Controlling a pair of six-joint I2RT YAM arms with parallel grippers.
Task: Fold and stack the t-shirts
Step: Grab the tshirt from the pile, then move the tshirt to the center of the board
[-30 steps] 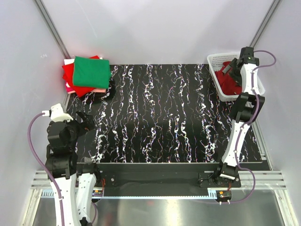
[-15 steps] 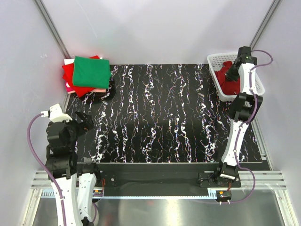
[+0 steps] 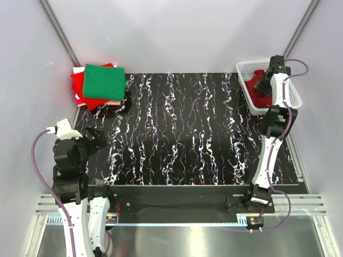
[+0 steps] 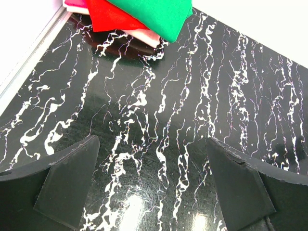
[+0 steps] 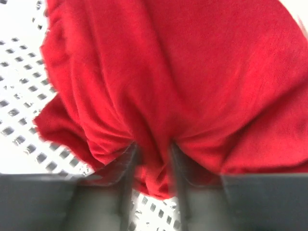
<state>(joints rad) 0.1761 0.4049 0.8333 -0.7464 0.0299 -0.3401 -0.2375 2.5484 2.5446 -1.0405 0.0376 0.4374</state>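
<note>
- The black marbled table (image 3: 187, 134) is carrying the folded stack (image 3: 102, 81) at its far left corner, green uppermost.
- The white basket (image 3: 245, 68) is sitting at the far right corner and holding the crimson shirt (image 3: 261, 95), which is lying crumpled with no clear long axis.
- The right gripper (image 5: 151, 154) is reaching down into the basket and pinching a gathered ridge of that shirt directly beneath it.
- The left gripper (image 4: 151, 183) is hovering with its jaws spread over the near left of the table, well apart from the basket, so the right arm is much the nearer.

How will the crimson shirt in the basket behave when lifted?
Likely floppy: the crimson shirt lies crumpled, with folds gathering at the right claw. It should drape and trail when raised, and might catch on the basket.
</note>
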